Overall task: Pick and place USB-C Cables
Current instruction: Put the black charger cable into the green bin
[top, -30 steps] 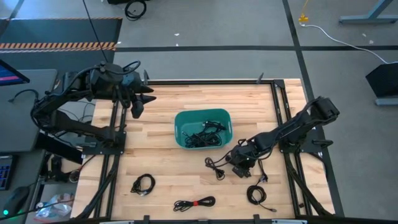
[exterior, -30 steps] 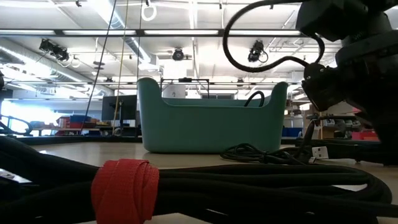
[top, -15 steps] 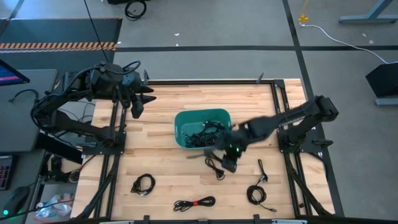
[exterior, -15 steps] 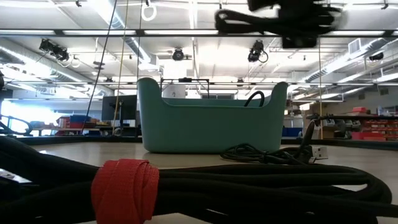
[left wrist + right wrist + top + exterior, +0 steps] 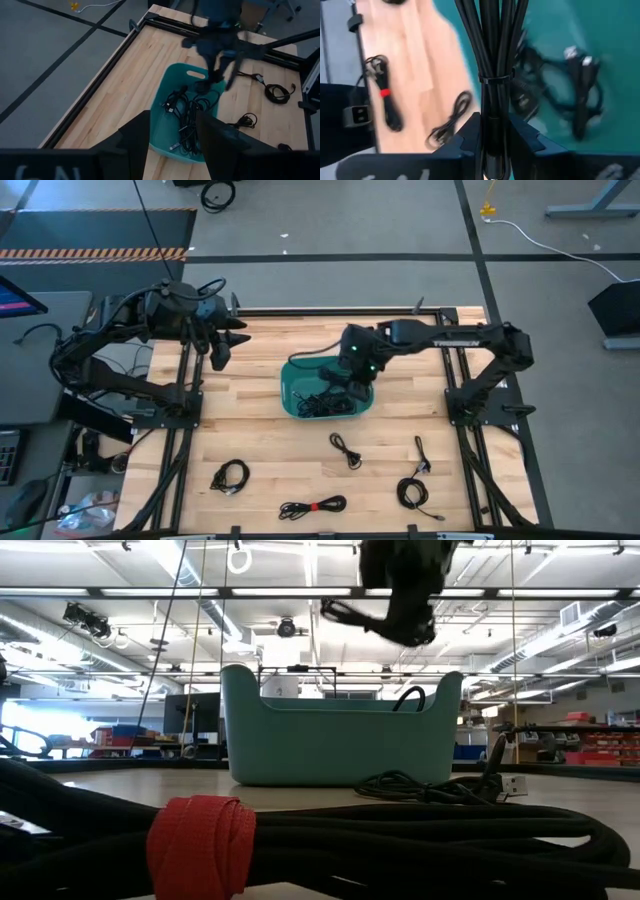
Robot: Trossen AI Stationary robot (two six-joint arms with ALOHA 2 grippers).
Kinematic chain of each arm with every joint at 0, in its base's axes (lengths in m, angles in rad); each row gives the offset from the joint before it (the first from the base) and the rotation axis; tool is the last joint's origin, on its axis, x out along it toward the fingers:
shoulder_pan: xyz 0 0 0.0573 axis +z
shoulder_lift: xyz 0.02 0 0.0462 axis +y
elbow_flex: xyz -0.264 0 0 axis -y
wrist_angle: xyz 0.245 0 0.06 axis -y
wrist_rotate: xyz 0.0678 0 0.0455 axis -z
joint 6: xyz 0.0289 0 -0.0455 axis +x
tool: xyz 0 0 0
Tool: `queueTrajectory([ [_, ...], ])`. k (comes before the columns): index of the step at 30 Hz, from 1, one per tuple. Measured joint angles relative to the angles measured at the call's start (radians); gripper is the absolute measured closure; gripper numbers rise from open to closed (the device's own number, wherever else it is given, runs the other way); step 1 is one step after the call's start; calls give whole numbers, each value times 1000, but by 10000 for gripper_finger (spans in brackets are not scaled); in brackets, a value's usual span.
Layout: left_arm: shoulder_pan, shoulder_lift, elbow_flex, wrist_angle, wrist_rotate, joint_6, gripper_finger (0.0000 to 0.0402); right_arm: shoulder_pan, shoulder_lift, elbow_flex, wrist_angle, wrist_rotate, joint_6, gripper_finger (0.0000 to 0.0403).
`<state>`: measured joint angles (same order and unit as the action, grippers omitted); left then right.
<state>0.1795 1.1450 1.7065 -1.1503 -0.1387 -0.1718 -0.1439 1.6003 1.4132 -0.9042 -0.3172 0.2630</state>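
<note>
My right gripper hangs above the teal bin, shut on a bundled black USB-C cable; the low view shows it high over the bin. Several black cables lie inside the bin. More cables rest on the table: one just in front of the bin, two near the right front, one at the left front and one with a red tie at the front edge. My left gripper waits open at the table's far left. My right gripper pinches the cable bundle between its two fingers near one end, just behind a black tie. The fingers slant down from the table's right and lie along the bundle. The bundle juts out past the fingertips, lifted clear above the bin.
The bin stands at the table's middle, toward the far side. A black metal frame borders the wooden top. A red-tied cable fills the low view's foreground. Bare wood lies left of the bin.
My right gripper has risen from the table in front and to the right of the bin and swung toward the far left, over the bin, rolling as it went. It carries the cable bundle, now lifted clear. One cable stays on the table where it was.
</note>
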Motion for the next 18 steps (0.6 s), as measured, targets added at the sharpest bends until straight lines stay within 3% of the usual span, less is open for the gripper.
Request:
queueTrajectory([
  [8, 0, 0, 0, 0, 0, 0, 234, -56, 160, -1, 16, -82, -151, 336],
  [18, 0, 0, 0, 0, 0, 0, 234, -34, 267, 45, -15, -66, -283, 336],
])
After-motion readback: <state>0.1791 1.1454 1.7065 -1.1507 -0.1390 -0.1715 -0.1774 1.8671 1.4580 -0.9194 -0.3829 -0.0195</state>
